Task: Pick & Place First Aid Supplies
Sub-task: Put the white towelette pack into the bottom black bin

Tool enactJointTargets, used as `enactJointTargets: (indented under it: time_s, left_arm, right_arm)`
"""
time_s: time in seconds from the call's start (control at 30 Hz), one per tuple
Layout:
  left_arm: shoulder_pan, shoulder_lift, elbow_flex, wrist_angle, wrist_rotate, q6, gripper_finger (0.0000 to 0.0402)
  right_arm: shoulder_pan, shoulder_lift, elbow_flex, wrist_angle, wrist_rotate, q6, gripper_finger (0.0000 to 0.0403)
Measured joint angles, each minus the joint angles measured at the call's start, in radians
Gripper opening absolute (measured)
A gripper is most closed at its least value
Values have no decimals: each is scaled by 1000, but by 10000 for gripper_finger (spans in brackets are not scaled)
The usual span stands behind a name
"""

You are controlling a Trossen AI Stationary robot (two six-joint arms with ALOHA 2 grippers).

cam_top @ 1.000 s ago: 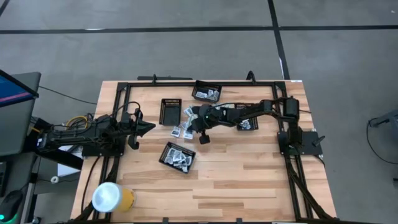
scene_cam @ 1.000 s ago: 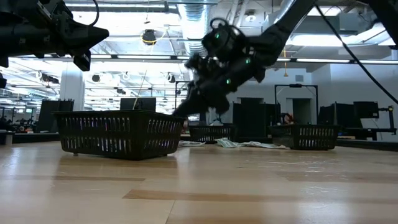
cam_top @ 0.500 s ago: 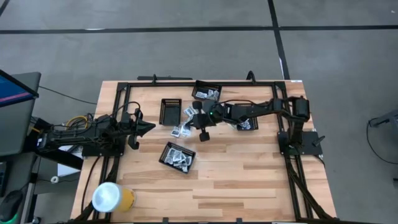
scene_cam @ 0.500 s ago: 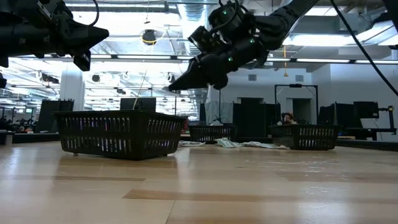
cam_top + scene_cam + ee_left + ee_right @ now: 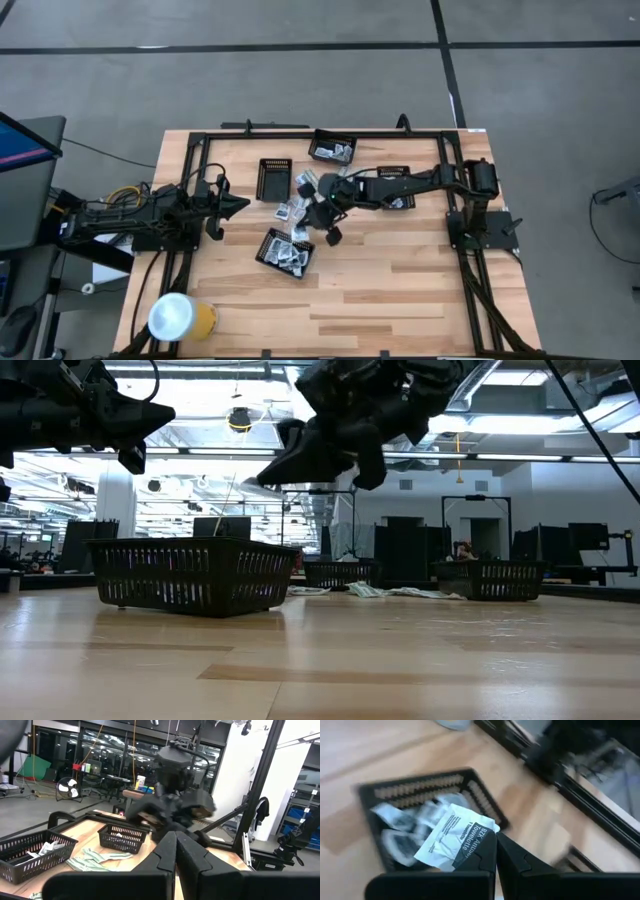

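My right gripper (image 5: 313,212) (image 5: 495,845) hangs in the air above the table's middle, shut on a white sachet (image 5: 452,840) with dark print. Under and ahead of it stands a black mesh tray (image 5: 380,795) (image 5: 285,250) with several white sachets in it. More sachets and pale strips lie loose in a pile (image 5: 294,206) on the wood beside the gripper. In the low view the right gripper (image 5: 275,468) is well above that tray (image 5: 190,575). My left gripper (image 5: 238,205) (image 5: 175,840) waits shut over the table's left side, touching nothing. My right gripper pinches the white sachet by one corner (image 5: 472,849), next to its dark printed band, between the two fingertips. The rest of the sachet sticks out flat beyond the fingertips. It is lifted clear, above the tray of sachets.
Three other black mesh trays stand farther back: an empty one (image 5: 273,178), one with packets (image 5: 333,148), and one under the right arm (image 5: 396,190). A yellow cup with a white lid (image 5: 178,316) stands at the near left corner. A black frame (image 5: 190,160) rims the table.
My right gripper has risen from the loose pile with the sachet and swung toward the table's near left, toward the near tray. The sachet is lifted clear of the pile. The left arm has kept still.
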Motion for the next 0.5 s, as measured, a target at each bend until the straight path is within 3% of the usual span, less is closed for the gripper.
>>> enactJointTargets:
  time_s: [0.5]
  left_arm:
    - [0,0,0,0,0,0,8]
  right_arm:
    - [82,1,5,-60,-40,-116,0]
